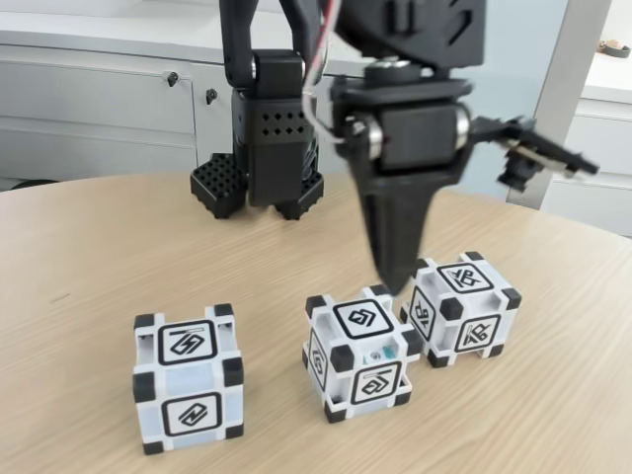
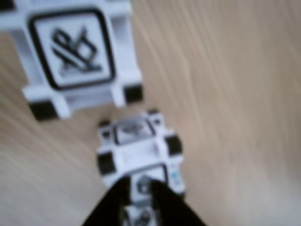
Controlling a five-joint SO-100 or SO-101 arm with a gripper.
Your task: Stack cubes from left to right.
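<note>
Three white cubes with black corners stand apart on the wooden table (image 1: pixel 89 257): the left cube (image 1: pixel 188 380), the middle cube (image 1: pixel 360 351) and the right cube (image 1: pixel 464 306). My gripper (image 1: pixel 494 227) hangs nearly shut. Its long black finger (image 1: pixel 395 247) points straight down, with the tip just above the gap between the middle and right cubes. In the wrist view, the dark fingertip (image 2: pixel 113 207) overlaps the near edge of the middle cube (image 2: pixel 138 150), and the right cube (image 2: pixel 75 52) sits at the upper left. Nothing is held.
The arm's black base (image 1: pixel 257 183) stands at the table's back, behind the cubes. White cabinets (image 1: pixel 99 99) line the wall beyond. The table's curved far edge (image 1: pixel 573 222) runs behind the right cube. Bare wood lies left of and in front of the cubes.
</note>
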